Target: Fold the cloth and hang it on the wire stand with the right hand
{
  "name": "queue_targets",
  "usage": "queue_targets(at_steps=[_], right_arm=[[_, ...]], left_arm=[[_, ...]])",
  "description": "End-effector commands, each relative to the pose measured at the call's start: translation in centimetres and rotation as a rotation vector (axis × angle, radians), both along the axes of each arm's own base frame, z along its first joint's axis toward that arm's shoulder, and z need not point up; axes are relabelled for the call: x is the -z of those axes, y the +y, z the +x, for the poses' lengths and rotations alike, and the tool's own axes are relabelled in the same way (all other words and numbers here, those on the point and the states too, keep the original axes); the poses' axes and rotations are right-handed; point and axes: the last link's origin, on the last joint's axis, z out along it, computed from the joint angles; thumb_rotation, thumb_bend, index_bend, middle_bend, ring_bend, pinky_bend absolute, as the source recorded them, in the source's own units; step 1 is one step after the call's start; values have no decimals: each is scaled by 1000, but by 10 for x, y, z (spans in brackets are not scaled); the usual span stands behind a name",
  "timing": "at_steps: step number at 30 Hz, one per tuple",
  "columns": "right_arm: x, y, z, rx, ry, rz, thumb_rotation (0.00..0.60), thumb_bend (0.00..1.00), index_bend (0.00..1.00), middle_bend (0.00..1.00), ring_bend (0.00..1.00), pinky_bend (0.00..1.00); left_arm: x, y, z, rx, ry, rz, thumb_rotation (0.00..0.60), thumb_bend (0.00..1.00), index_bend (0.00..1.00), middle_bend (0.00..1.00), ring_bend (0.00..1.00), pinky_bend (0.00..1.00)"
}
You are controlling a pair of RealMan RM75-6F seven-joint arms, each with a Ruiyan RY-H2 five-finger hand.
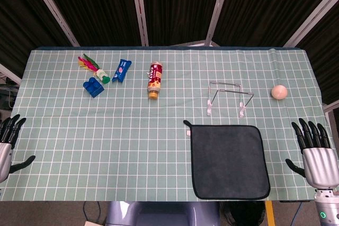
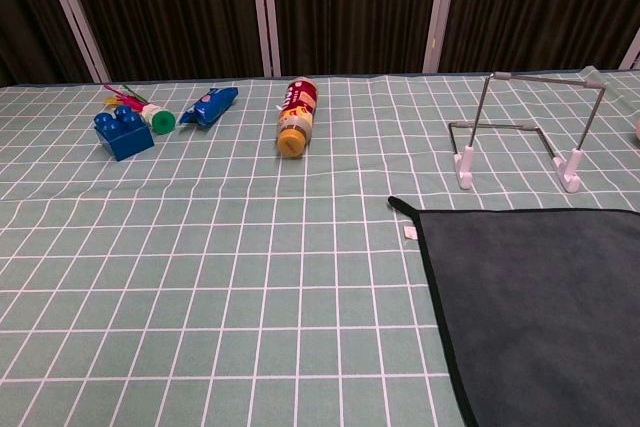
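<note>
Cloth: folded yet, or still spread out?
Spread flat. The cloth lies as one full square layer on the table, no crease, no doubled edge.

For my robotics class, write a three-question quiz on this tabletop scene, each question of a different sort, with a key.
1. True or false: the dark cloth already hangs on the wire stand.
2. Multiple choice: what lies right of the wire stand in the head view? A) blue brick B) pale ball C) bottle
3. Fill in: the right hand holds ____.

Key
1. False; the cloth lies flat and unfolded on the table, nearer the robot than the stand.
2. B, the pale ball.
3. Nothing; its fingers are spread, beside the cloth.
</note>
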Motion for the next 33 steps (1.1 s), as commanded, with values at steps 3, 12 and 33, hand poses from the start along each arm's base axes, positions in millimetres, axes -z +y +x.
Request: queue_targets(at_steps=[3,12,33], right_arm=[[4,3,0,26,21,50,600,0,0,0,0,0],[56,30,-9,-62,72,410,600,0,0,0,0,0],[129,49,-5,-252,40,676,600,71,338,43,0,0]], left_arm=[[0,0,-1,-5,2,-3,600,0,0,0,0,0],[2,5,-3,-25,18,-14,600,0,0,0,0,0],[10,10,-9,-68,53,-23,600,0,0,0,0,0]])
